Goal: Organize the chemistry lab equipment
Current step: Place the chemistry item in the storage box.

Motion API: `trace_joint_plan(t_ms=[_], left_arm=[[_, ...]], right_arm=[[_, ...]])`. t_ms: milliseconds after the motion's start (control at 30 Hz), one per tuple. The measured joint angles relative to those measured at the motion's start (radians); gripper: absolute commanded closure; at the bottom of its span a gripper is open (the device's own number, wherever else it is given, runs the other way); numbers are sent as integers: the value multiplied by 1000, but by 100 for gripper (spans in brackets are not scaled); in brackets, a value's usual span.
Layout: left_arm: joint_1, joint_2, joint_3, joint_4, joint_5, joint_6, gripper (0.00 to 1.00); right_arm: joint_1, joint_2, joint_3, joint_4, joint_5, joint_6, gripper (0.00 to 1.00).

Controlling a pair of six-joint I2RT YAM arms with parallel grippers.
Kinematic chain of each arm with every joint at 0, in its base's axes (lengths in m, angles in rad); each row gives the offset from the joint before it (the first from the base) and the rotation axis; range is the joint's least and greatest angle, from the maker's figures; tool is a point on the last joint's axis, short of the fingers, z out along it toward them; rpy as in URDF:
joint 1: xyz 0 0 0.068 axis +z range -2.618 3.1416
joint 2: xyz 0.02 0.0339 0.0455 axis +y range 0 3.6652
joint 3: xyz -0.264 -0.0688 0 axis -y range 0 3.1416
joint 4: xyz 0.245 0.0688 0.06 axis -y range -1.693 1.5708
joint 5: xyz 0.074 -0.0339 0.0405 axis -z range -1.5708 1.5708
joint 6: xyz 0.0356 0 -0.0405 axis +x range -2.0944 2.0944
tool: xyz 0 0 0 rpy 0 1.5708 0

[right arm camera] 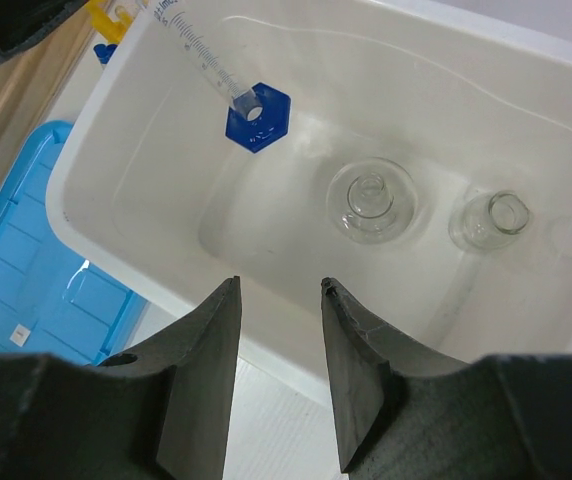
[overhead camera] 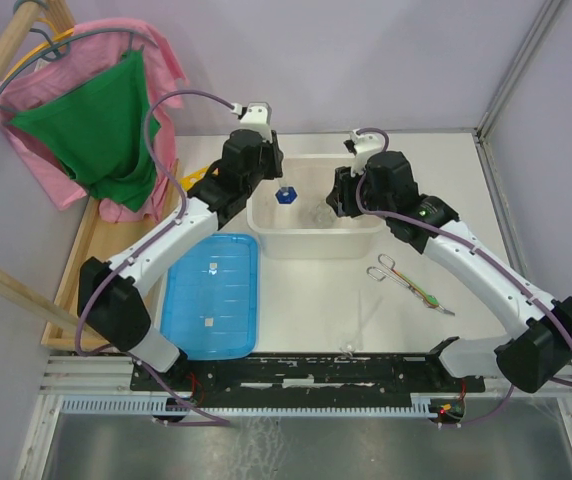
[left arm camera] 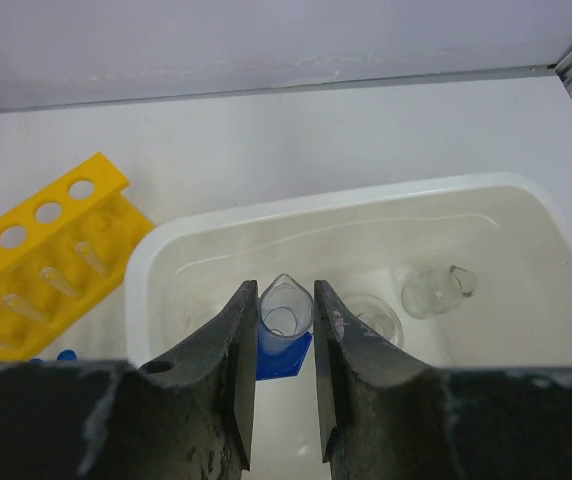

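The left pincer is held up above the white tub, jaws closed on a blue-based graduated cylinder, holding it. The right pincer hangs released over the tub's near rim, two glass flasks at its 12 o'clock. On the bench, the yellow rack lies at the tub's 9 o'clock and the tongs at its 4 o'clock.

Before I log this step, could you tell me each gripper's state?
Left gripper: around the graduated cylinder, gripping it.
Right gripper: open, empty, above the tub.
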Motion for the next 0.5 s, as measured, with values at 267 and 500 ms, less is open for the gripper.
trace_joint_plan(t_ms=[267, 500], left_arm=[[-2, 74, 0, 66, -1, 25, 86], [-2, 143, -3, 90, -8, 42, 87]], right_arm=[[0, 1, -3, 3, 8, 6, 54], [0, 5, -4, 3, 11, 2, 54]])
